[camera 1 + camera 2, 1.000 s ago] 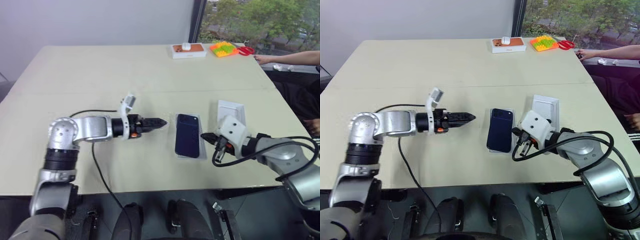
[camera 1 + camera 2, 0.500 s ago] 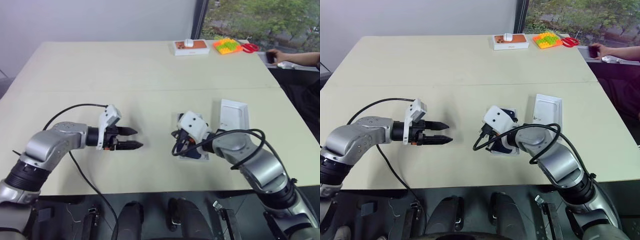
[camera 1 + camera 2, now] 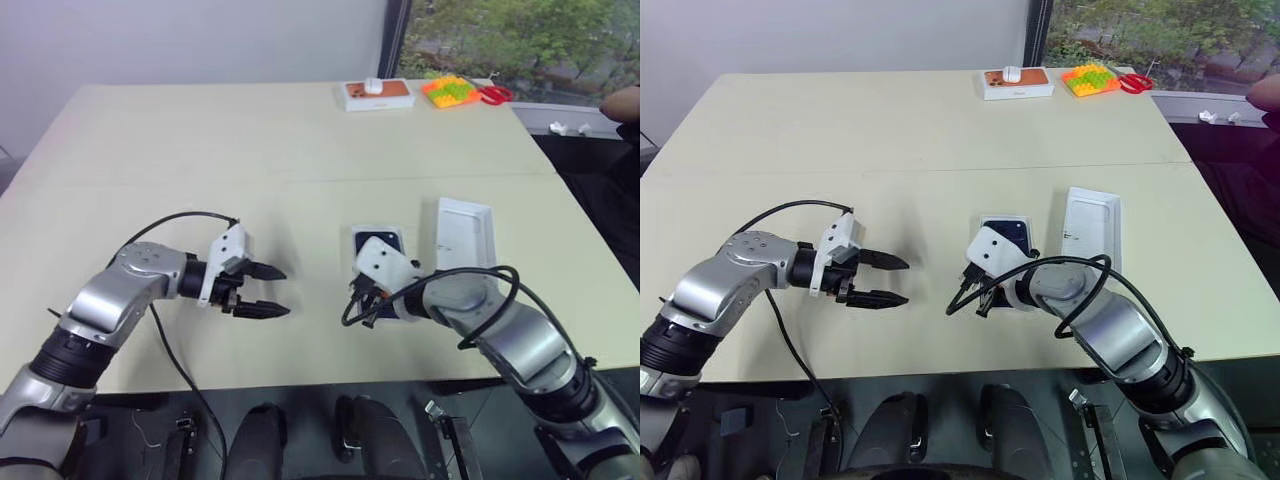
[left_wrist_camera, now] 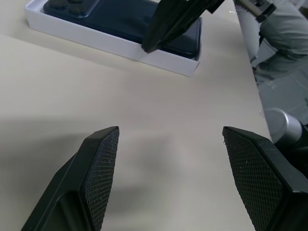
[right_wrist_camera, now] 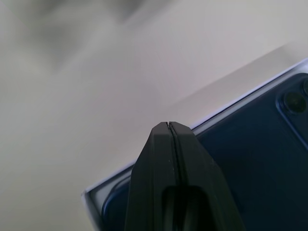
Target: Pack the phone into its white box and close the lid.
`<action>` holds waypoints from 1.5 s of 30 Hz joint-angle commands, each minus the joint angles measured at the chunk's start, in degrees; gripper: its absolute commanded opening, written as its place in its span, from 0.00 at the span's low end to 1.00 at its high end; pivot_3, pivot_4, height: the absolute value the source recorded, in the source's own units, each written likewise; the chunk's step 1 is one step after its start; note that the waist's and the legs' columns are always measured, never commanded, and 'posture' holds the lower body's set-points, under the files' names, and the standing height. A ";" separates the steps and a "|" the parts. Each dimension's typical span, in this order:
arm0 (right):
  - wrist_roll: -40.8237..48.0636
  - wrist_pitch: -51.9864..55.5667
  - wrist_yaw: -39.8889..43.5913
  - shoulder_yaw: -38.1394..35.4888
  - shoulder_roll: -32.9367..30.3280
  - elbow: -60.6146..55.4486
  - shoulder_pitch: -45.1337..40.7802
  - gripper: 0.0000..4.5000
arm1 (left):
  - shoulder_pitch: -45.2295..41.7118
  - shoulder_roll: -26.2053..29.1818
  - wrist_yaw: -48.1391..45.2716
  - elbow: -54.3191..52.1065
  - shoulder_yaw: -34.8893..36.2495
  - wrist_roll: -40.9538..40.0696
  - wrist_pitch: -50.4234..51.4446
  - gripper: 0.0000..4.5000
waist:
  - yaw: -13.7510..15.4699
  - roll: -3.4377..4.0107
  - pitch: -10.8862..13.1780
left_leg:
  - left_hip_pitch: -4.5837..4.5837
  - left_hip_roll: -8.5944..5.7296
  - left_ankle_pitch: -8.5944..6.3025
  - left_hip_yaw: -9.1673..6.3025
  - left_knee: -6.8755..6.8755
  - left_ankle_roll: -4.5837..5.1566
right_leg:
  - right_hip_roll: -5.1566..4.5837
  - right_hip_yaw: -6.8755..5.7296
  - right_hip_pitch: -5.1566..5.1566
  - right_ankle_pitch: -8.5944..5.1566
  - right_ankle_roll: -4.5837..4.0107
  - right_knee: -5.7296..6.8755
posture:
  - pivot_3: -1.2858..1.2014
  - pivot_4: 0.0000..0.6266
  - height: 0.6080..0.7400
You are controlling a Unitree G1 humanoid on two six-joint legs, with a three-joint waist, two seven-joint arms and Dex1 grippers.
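The dark blue phone [image 3: 378, 246] lies face down inside the white box [image 4: 86, 38] near the middle of the table. My right gripper [image 3: 358, 302] is shut, and its tip [image 5: 167, 126] rests at the box's near left corner, over the phone's end [image 5: 260, 144]. My left gripper [image 3: 284, 292] hovers open and empty over bare table, a hand's width left of the box and pointing toward it. A shallow white rectangular piece [image 3: 462, 236] lies just right of the box. Only faint print shows on it, so I cannot tell whether it is the lid.
At the table's far edge stand a white box with an orange top [image 3: 375, 95], a colourful toy block [image 3: 448, 93] and red scissors [image 3: 492, 95]. A person's arm [image 3: 625, 100] shows at the far right. A black cable [image 3: 170, 222] loops over the table by my left arm.
My left gripper drew back leftward from the box and rolled, so its open fingers now show spread apart. My right gripper, still shut, crossed from the box's right side to its near left corner.
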 commanded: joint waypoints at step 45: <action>3.02 -15.90 8.57 -14.33 -16.97 -8.96 20.51 0.00 | 0.88 -6.36 -2.89 -3.54 3.03 6.47 -3.58 0.80 | 0.16 -0.02 -0.02 | 0.37 0.04 0.00 -0.01 0.19 0.01 | 0.06 -0.01 0.43 0.03 -0.03 0.11 | 0.52 0.24 1.00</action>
